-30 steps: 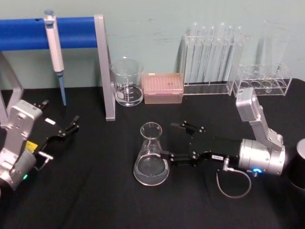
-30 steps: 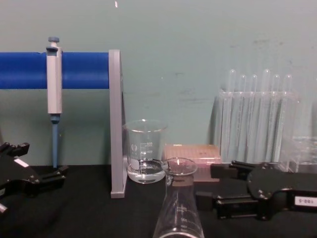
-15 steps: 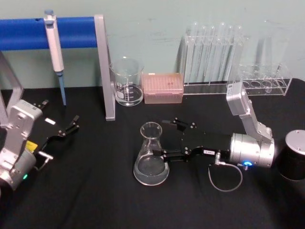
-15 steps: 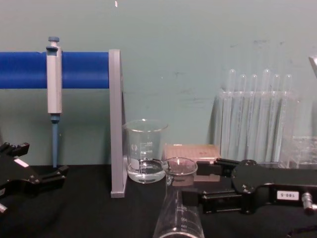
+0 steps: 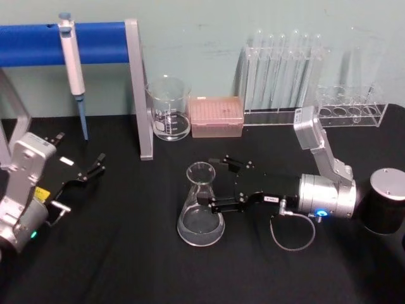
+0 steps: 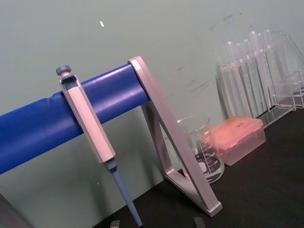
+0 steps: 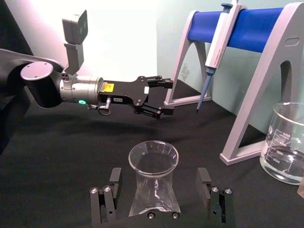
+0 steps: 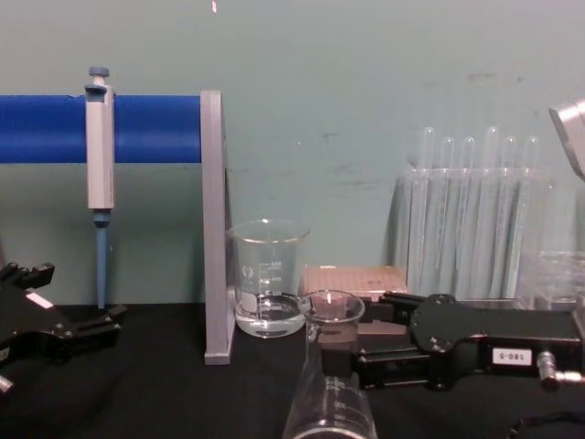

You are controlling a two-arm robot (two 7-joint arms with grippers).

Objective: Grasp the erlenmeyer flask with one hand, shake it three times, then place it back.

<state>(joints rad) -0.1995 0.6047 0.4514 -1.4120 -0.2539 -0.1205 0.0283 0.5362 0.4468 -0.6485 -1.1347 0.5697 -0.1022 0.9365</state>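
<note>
**Right gripper has slid left and now straddles the flask's neck**

Compared with a second ago, the right gripper has travelled left across the black table. Its fingertips were short of the glass then and now reach past the neck on both sides. The erlenmeyer flask has not shifted. It stands upright on its wide base near the middle of the table.

The right gripper lies low and level, reaching in from the right. Its jaws are spread apart, with one finger on the near side of the neck and one on the far side. In the right wrist view the flask sits centred between the two fingers, with a gap on each side, so nothing is gripped. From the chest view the flask's rim sits just left of the gripper's black body.

The black cylinder at the right, behind the wrist, is a joint of the right arm itself. Well off to the left, the left gripper rests idle with its fingers apart.

Along the far edge, from left to right:
- a pipette hanging on a blue bar
- a glass beaker
- a pink tip box
- racks of test tubes
</note>
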